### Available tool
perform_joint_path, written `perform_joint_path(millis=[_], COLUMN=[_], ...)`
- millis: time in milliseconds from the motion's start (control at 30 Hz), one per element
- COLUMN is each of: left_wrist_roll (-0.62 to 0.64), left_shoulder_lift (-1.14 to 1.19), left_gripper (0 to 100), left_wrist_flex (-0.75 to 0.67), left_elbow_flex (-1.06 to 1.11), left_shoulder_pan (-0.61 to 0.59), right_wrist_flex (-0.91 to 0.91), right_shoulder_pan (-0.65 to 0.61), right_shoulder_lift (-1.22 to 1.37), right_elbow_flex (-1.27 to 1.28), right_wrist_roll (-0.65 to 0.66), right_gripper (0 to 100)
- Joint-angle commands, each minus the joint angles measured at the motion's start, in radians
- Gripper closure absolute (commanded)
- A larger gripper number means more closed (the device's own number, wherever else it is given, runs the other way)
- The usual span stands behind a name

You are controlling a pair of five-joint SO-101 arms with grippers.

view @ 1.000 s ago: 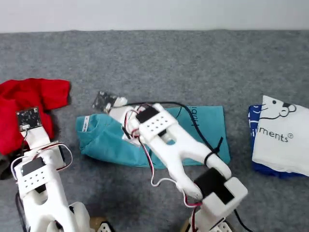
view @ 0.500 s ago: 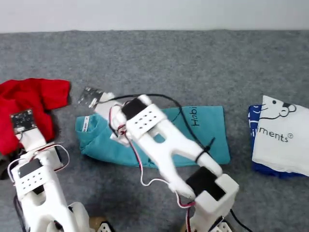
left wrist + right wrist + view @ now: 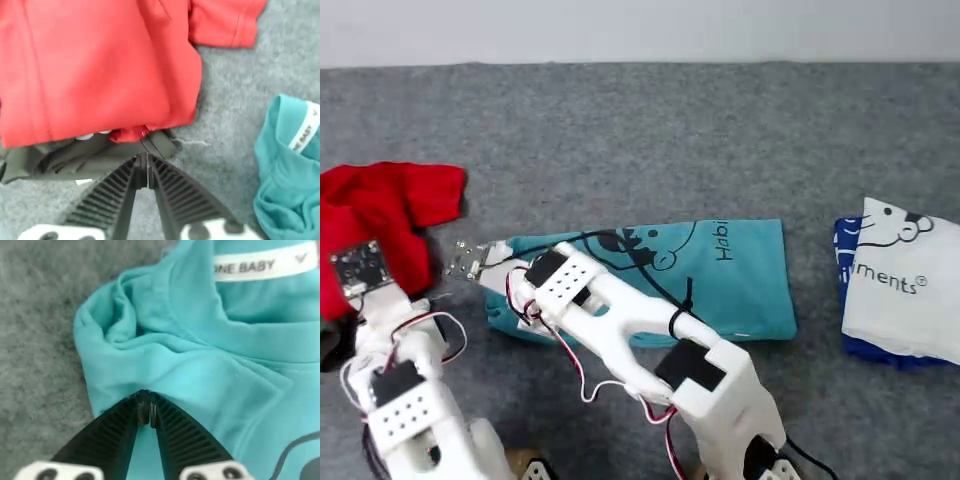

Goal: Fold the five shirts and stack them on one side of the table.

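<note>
- Teal shirt (image 3: 740, 270): lies flat across the centre of the table (image 3: 650, 140) in the high view. Its collar end points toward the left of the frame and is bunched into folds.
- Right arm (image 3: 620, 320): crosses from the lower centre toward the left, lying over the teal shirt's lower left part and hiding it.
- Right pincer (image 3: 146, 410): jaws together, tips down on the rumpled teal cloth near the collar. It cannot be told whether any fabric is caught between them.
- Red shirt (image 3: 380, 215): a loose heap at the left edge of the high view, apart from the teal shirt.
- Dark shirt (image 3: 75, 152): lies under the red shirt's hem, mostly covered by it.
- Left arm (image 3: 400, 400): stands in the lower left corner, in front of the red heap.
- Left pincer (image 3: 145, 167): jaws together, tips at the edge of the dark shirt just below the red hem.
- White shirt (image 3: 905, 290): folded, resting on a blue shirt (image 3: 845, 265) at the right edge, well apart from both arms.
</note>
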Motion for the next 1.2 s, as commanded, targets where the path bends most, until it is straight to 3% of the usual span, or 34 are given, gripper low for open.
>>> perform_joint_path(millis=[0, 267, 533, 733, 1000, 1167], left_wrist_roll=[0.005, 0.006, 0.008, 0.008, 0.008, 0.008], left_shoulder_lift=[-0.129, -0.189, -0.189, -0.189, -0.189, -0.187], left_gripper=[99, 99, 99, 99, 99, 98], left_wrist_flex=[-0.031, -0.031, -0.043, -0.044, -0.044, -0.044], left_elbow_flex=[0.025, 0.054, 0.058, 0.059, 0.061, 0.062], left_shoulder_pan=[-0.002, -0.002, -0.021, -0.018, -0.017, -0.017], right_wrist_flex=[0.064, 0.263, 0.458, 0.618, 0.693, 0.691], right_shoulder_pan=[0.004, 0.099, 0.245, 0.397, 0.552, 0.676], right_shoulder_lift=[-0.018, -0.085, -0.191, -0.213, -0.337, -0.453], right_elbow_flex=[-0.121, -0.272, -0.276, -0.276, -0.273, -0.193], right_wrist_roll=[-0.011, -0.018, -0.250, -0.276, -0.287, -0.423], right_gripper=[98.8, 98.8, 98.8, 98.8, 98.8, 95.4])
